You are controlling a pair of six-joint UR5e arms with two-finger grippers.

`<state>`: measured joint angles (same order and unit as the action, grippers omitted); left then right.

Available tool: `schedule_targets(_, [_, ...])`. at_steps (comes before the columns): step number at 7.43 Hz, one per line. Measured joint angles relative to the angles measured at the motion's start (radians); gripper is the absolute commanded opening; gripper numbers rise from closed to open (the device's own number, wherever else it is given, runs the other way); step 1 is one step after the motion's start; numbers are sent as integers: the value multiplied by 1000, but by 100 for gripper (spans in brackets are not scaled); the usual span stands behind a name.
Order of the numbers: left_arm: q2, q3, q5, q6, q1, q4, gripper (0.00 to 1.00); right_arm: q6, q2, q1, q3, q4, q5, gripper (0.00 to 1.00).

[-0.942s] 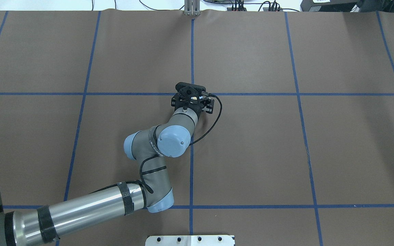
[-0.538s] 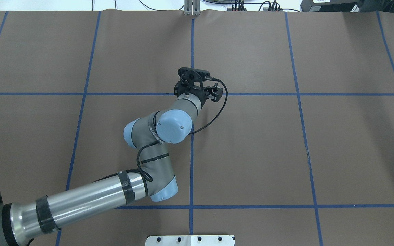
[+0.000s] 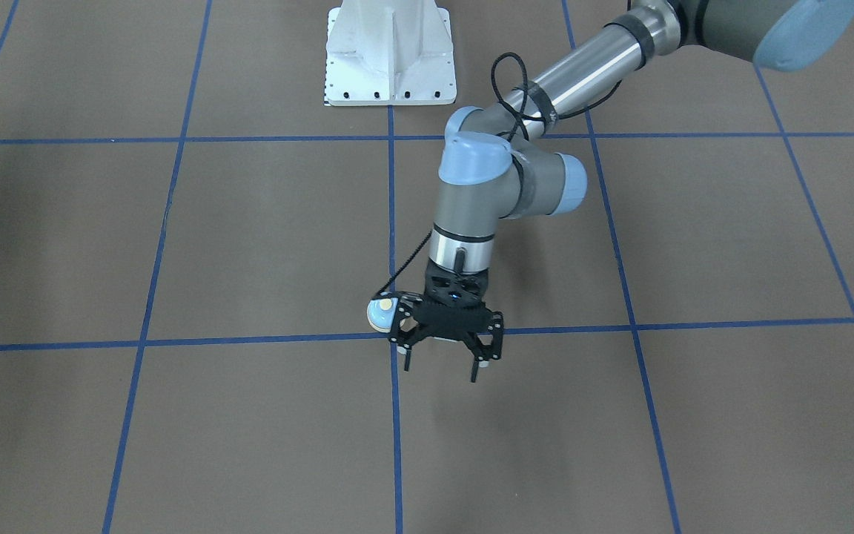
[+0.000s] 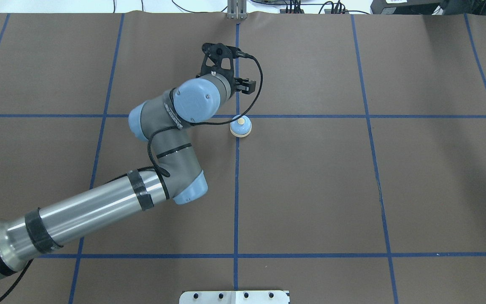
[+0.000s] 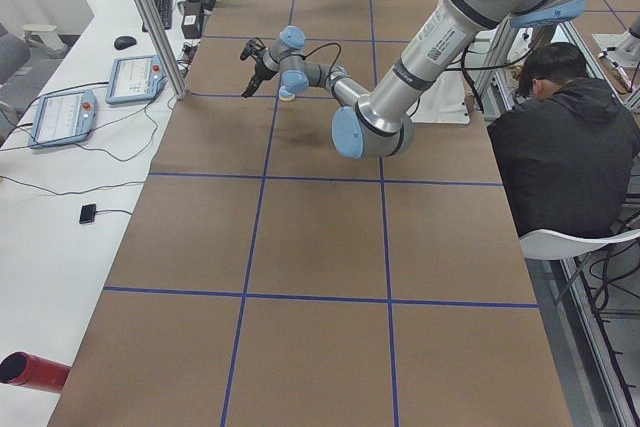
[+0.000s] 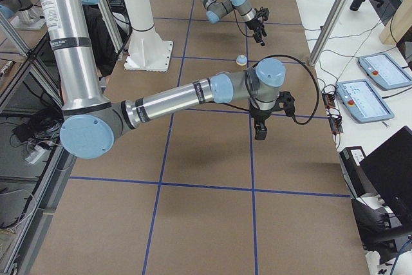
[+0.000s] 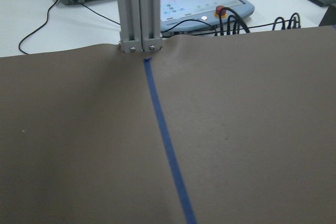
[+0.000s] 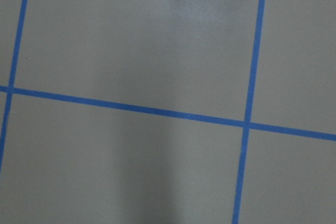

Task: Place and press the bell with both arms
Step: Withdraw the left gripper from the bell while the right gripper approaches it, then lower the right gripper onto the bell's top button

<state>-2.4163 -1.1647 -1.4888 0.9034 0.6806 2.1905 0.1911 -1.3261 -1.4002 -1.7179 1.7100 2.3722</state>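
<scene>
The light-blue bell (image 4: 241, 126) with its cream button stands upright on the brown table, at the crossing of two blue tape lines. It also shows in the front-facing view (image 3: 381, 314). My left gripper (image 3: 442, 368) is open and empty. It hangs above the table just past the bell on the side away from my base, apart from it. From overhead it shows beyond the left wrist (image 4: 196, 99). My right gripper (image 6: 260, 131) shows only in the exterior right view, raised over the table. It is open.
The white pedestal base (image 3: 390, 55) stands at the near edge. An aluminium post (image 4: 236, 10) stands at the far edge, with operator pendants (image 7: 205, 6) behind it. A seated person (image 5: 560, 147) is beside the table. Blue tape lines grid the brown table cover (image 4: 352, 177).
My left arm has moved from over the central tape crossing toward the far edge. The bell, hidden under the gripper before, now shows alone on the table.
</scene>
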Motion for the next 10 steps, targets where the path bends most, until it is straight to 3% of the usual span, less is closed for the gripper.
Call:
schedule_targets(2, [120, -20, -146, -148, 120, -15, 100, 210, 157, 148, 31, 0, -63, 98])
schedule_targets(3, [190, -47, -243, -219, 189, -15, 100, 325, 227, 211, 48, -1, -78, 88])
schedule_targets(4, [273, -93, -325, -299, 254, -14, 100, 453, 293, 270, 62, -1, -97, 67])
schedule_targets(6, [433, -194, -429, -428, 349, -15, 100, 710, 428, 398, 103, -1, -167, 0])
schedule_targets(10, [630, -352, -562, -490, 448, -17, 100, 911, 678, 587, 298, -12, -258, 0])
